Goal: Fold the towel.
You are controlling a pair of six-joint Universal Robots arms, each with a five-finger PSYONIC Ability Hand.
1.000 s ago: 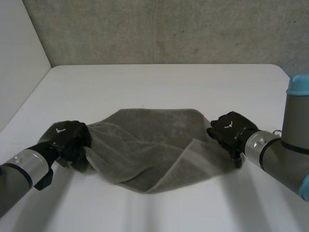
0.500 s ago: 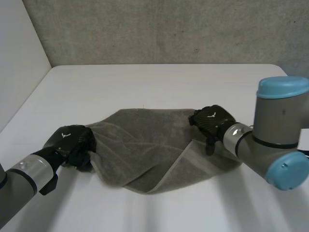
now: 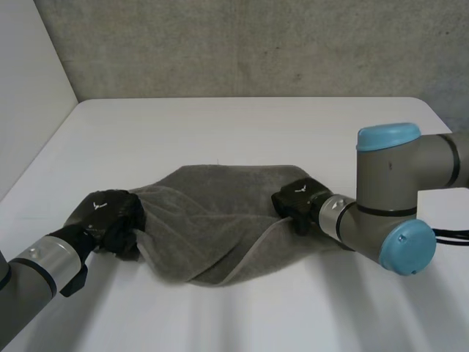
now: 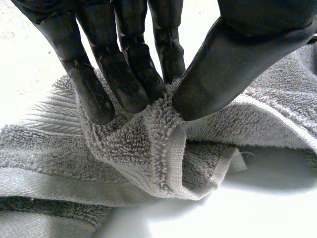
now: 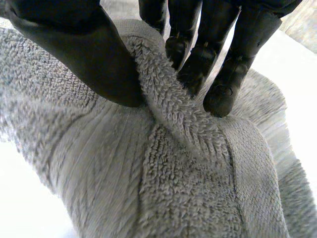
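1. Since a second ago, your right hand (image 3: 295, 202) has come in from the towel's right end toward its middle, bringing that end along. Its blue-capped right arm (image 3: 381, 194) has swung across behind it. Your left hand (image 3: 110, 216) has barely shifted at the left end.
2. In the head view, the towel (image 3: 212, 220) lies bunched at the near middle of the tabletop (image 3: 242, 125). Its far edge runs fairly straight and its near edge sags to a rounded bulge. You have bare white surface on every side, with the widest stretch on the far side up to the grey wall (image 3: 220, 44).
3. Counting there, you have one towel and two hands, one on each end of the cloth.
4. In the left wrist view, your left hand's fingers (image 4: 124, 74) and thumb (image 4: 233, 59) pinch a doubled-over piece of the towel (image 4: 148, 144) at its hemmed edge. The pile is looped grey terry, with a flat woven band along the hem. The fold stands up off the tabletop (image 4: 198, 213).
5. In the right wrist view, your right hand's thumb (image 5: 74, 44) and fingers (image 5: 218, 59) nip a raised ridge of the towel (image 5: 173, 173). Thick terry spreads out beyond the fingertips, crossed by a ribbed band.
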